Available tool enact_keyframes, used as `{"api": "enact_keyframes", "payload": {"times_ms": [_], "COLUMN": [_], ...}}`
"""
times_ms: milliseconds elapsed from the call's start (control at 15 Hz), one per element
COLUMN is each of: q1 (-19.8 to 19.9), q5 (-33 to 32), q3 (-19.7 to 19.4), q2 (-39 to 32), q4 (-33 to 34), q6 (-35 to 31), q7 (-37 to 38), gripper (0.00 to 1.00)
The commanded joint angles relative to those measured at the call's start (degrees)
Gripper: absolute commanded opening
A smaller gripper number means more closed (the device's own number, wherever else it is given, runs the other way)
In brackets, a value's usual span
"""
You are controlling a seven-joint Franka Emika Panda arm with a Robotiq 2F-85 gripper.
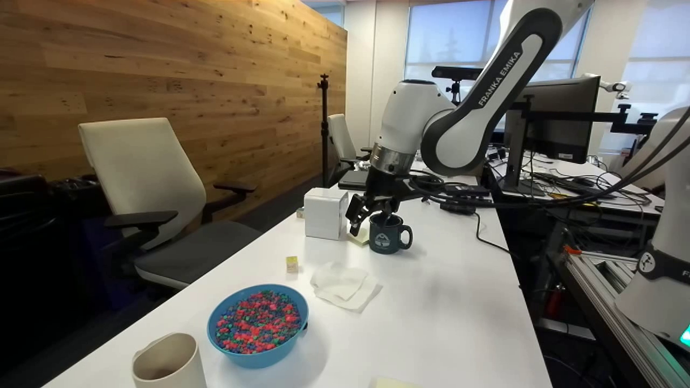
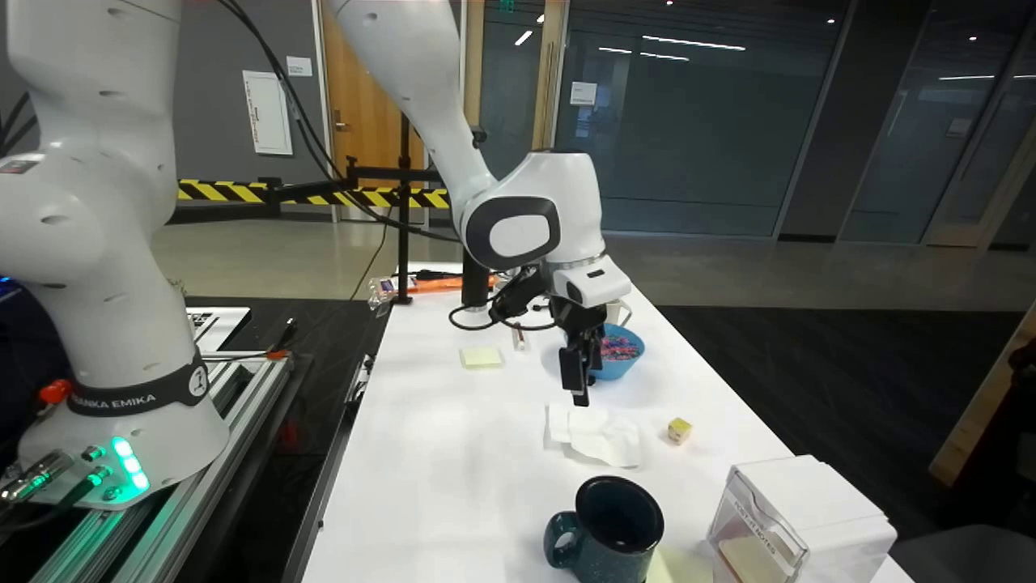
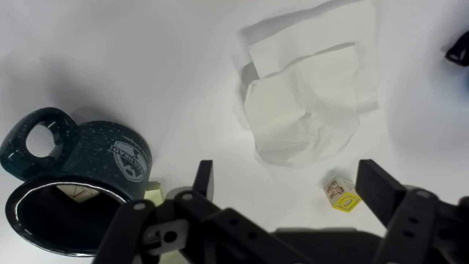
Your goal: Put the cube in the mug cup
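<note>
"So, how's the arm [image 1: 498,81] posed?"
"Stretched out over the table [image 1: 458,302], sloping down, gripper [image 3: 287,179] aimed roughly downward and above the surface."
"Grip?"
"Wide, 2 fingers [image 3: 377,192] well apart."
"Cube [image 3: 77,192]?"
"Inside the mug cup [image 3: 106,154], per wrist view; mug cup upright on table."

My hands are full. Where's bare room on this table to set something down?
Most room: the tabletop toward the robot base, bordered by the white paper, mug and yellow notes. A smaller gap separates paper and mug. It's crowded where mug, pale pad and white box stand close together.
</note>
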State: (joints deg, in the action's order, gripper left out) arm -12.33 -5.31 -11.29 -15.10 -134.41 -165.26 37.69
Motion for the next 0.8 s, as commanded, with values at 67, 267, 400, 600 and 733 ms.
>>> {"api": "enact_keyframes", "payload": {"times_ms": [67, 267, 400, 600, 733], "q1": [3.2, 4.0, 4.3, 4.9, 5.2], "q5": [1.3, 1.4, 1.3, 1.3, 1.3], "q3": [4.4, 5.8, 6.4, 7.1, 7.3], "q2": [3.5, 4.0, 4.4, 4.7, 4.8], "q4": [-1.4, -1.4, -1.4, -1.4, -1.5], "q6": [4.0, 4.6, 5.2, 5.5, 5.6], "q7": [-10.2, -14.2, -15.6, -17.3, -18.3], "gripper": [1.0, 1.0, 1.0, 1.0, 1.0]}}
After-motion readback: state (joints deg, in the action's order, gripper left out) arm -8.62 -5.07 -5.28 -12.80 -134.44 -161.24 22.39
